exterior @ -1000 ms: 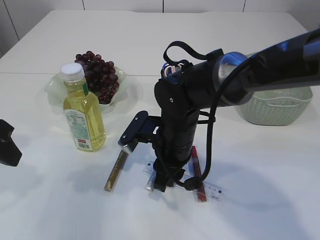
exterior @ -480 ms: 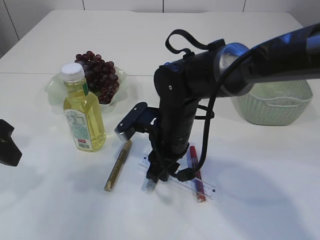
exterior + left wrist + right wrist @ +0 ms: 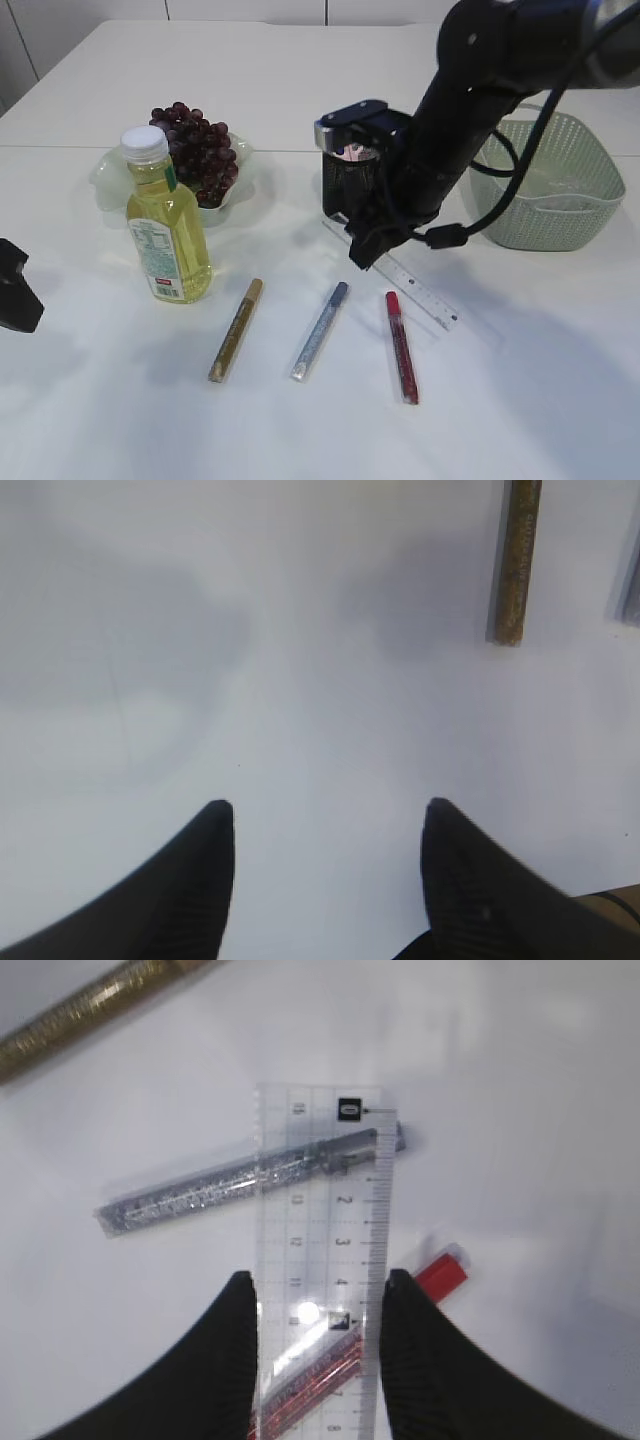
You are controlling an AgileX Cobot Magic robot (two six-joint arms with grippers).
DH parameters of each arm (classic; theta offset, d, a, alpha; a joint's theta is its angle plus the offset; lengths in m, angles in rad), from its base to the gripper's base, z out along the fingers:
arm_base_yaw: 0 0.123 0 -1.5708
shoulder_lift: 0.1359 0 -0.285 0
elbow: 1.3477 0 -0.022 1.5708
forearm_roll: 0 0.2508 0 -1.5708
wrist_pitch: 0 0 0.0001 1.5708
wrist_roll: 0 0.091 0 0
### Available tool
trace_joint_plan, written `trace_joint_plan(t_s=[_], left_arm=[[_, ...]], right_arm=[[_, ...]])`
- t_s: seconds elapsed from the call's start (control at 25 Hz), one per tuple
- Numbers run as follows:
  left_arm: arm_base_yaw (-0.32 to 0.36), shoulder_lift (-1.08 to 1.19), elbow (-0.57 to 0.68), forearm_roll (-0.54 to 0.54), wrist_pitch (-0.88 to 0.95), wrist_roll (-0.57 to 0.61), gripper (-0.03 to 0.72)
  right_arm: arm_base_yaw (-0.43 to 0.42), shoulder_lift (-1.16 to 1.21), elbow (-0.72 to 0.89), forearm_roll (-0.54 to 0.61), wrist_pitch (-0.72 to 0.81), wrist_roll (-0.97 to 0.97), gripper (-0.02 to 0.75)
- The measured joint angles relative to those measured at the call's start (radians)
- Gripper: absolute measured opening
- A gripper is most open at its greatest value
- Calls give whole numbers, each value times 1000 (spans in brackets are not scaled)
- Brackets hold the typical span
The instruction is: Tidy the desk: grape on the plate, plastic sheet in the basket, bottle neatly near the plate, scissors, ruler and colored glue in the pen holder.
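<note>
the right gripper [image 3: 312, 1295] is clamped on the clear ruler [image 3: 320, 1220]; the left gripper [image 3: 325, 815] has its jaws apart, empty, above the table [image 3: 300, 680].

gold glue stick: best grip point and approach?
Grip the gold glue stick mid-length, coming straight down, jaws across its narrow width. It lies flat on the table, apart from the silver stick, so both long sides look free.

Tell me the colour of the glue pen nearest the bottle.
Gold glitter; the glue pen shows best in the exterior view.
</note>
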State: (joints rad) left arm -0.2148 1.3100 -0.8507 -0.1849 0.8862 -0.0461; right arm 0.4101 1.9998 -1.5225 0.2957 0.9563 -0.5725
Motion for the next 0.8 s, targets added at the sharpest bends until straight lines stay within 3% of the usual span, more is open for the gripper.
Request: trace_joint_plan(t_s=[0.4,0.8], left_arm=[[0,0,0,0,0,0,435],[0,0,0,0,0,0,435]], right_arm=[[-170,-45,-109,399,-19,-255,293],[-192,-27,-141,801,-292,-700,293]])
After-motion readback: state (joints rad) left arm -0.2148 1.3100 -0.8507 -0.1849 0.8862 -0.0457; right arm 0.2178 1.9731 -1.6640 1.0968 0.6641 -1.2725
